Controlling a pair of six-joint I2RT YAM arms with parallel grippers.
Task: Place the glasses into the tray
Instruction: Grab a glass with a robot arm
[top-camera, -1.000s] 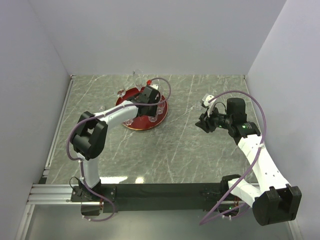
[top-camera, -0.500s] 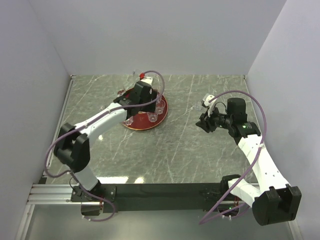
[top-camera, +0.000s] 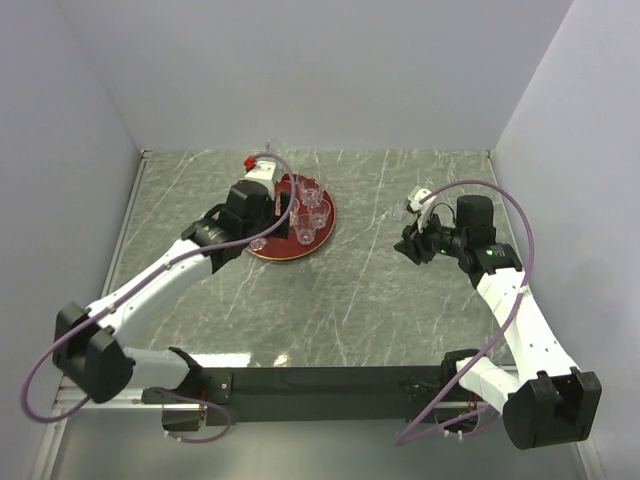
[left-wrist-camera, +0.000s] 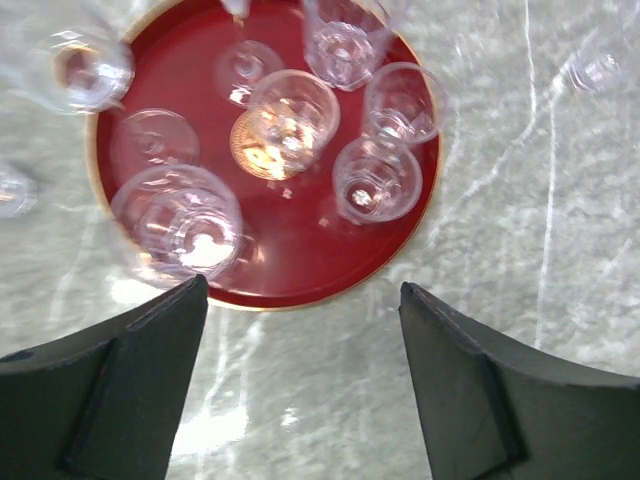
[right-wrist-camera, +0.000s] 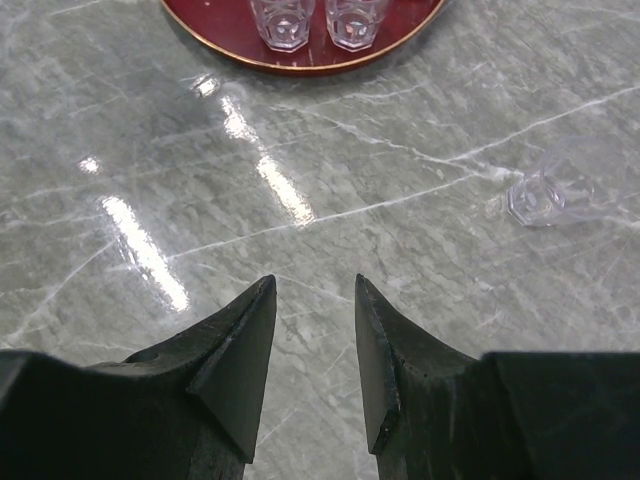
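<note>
Glasses (left-wrist-camera: 290, 105) cluster on the tray (left-wrist-camera: 300, 250) at upper centre; we judge the left gripper (left-wrist-camera: 302, 288) hangs spread and empty to clear them.

The left arm (top-camera: 150, 285) and right arm (top-camera: 525, 320) share white link shells and black joint housings. A mauve cable (top-camera: 524, 245) loops along each. The left gripper (left-wrist-camera: 302, 288) has dark, matte, wedge-shaped fingers (left-wrist-camera: 120, 390).

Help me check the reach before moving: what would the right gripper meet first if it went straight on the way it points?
Probably the bare table, short of the tray: the right gripper slants down at open marble. The glass on its side lies right of that line. Depth is unclear.
</note>
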